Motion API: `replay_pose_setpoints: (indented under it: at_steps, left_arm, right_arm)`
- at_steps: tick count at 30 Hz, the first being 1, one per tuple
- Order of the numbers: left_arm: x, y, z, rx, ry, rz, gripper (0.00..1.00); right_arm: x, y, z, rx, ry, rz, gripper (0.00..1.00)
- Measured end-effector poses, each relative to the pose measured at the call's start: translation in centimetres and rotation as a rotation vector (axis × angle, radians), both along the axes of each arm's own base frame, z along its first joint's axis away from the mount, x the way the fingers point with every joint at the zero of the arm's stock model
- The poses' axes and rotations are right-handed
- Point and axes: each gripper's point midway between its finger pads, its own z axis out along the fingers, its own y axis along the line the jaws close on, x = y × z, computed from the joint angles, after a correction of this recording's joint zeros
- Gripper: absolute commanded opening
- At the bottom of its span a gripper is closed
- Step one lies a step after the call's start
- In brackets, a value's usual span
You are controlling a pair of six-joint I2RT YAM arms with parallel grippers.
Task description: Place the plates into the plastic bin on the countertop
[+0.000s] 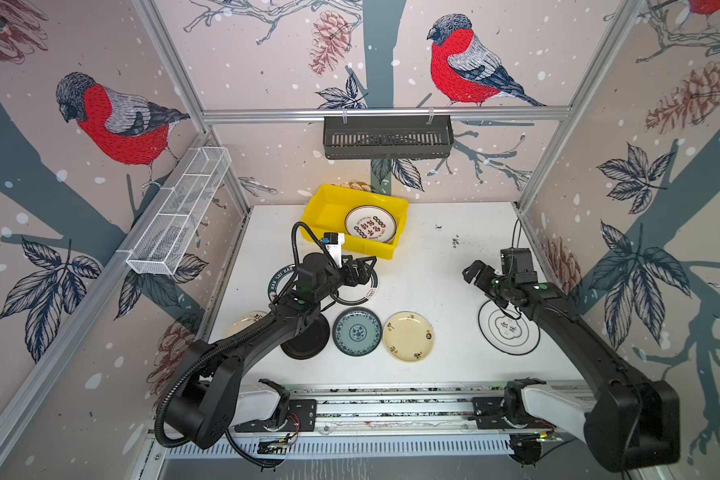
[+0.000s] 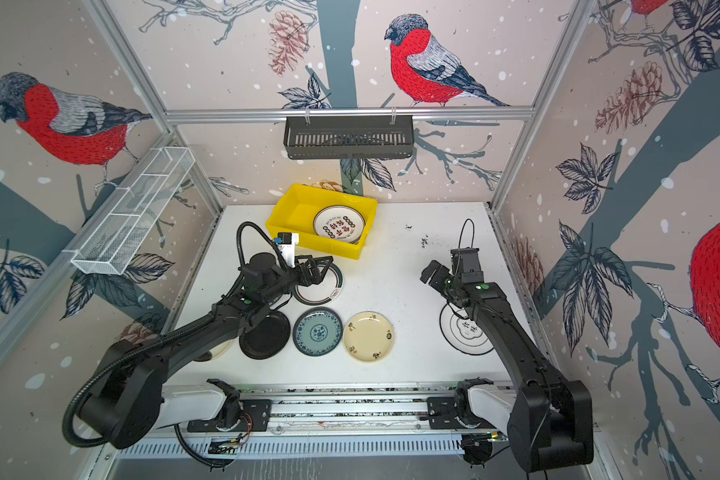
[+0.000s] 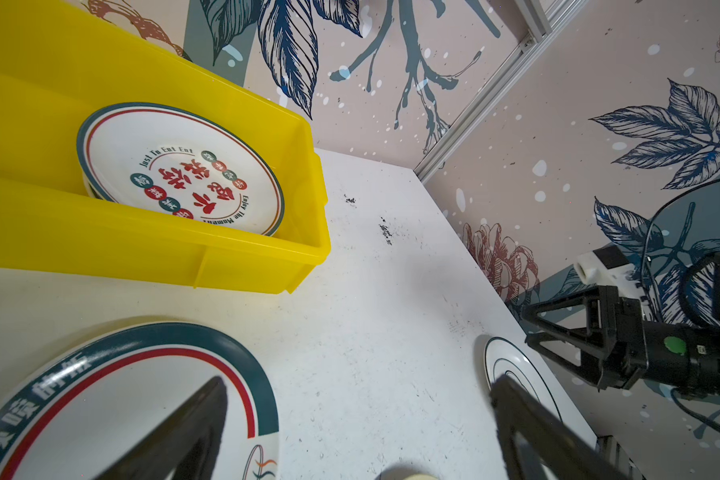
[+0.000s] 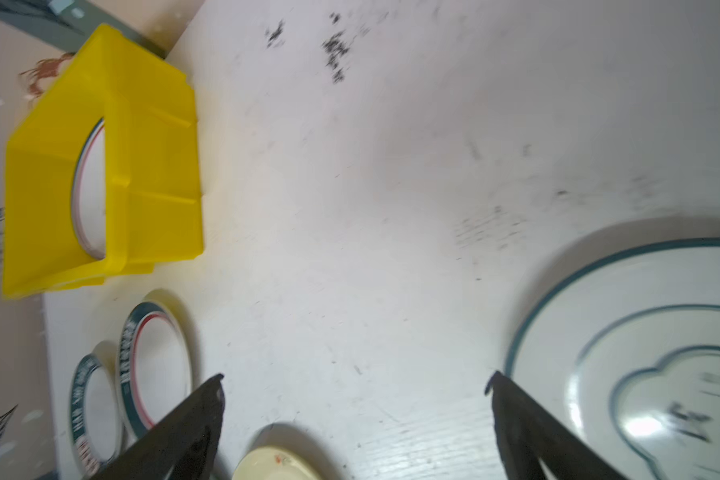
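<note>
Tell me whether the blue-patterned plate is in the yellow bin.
No, the blue-patterned plate lies on the countertop, outside the yellow bin.

Overhead pair, wrist close-ups, shared countertop [image 1: 433, 282]

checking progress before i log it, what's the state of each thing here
yellow bin, holds the red-character plate
left gripper, open, empty, over the lettered-rim plate
right gripper, open, empty, by the ringed white plate
blue-patterned plate, flat on the countertop, outside the yellow bin
cream plate, flat on the countertop too
black plate, on the countertop, partly under the left arm
</note>
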Motion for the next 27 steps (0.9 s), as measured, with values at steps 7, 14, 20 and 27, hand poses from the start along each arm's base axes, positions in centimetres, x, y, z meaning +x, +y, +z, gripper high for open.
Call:
replay_pose_setpoints:
  at_steps: [7,14,20,27]
  left_arm:
    - [-0.3,-0.3,0.0,-0.001,0.0,-0.01,0.98]
    - [-0.4,-0.4,-0.2,0.001,0.004,-0.014,0.98]
    - [-0.5,-0.4,-0.4,0.003,0.009,-0.016,0.98]
    - [-0.5,-0.5,-0.8,0.007,0.019,-0.018,0.98]
  right_arm:
    - [-3.5,-4.2,-3.9,-0.168,0.178,-0.114,1.0]
    - [-5.8,-6.1,-7.4,-0.174,0.314,-0.176,0.99]
    - [-7.3,-7.2,-9.6,-0.118,0.368,-0.242,1.0]
    - [-7.2,-6.3,-11.1,-0.032,0.37,-0.227,0.99]
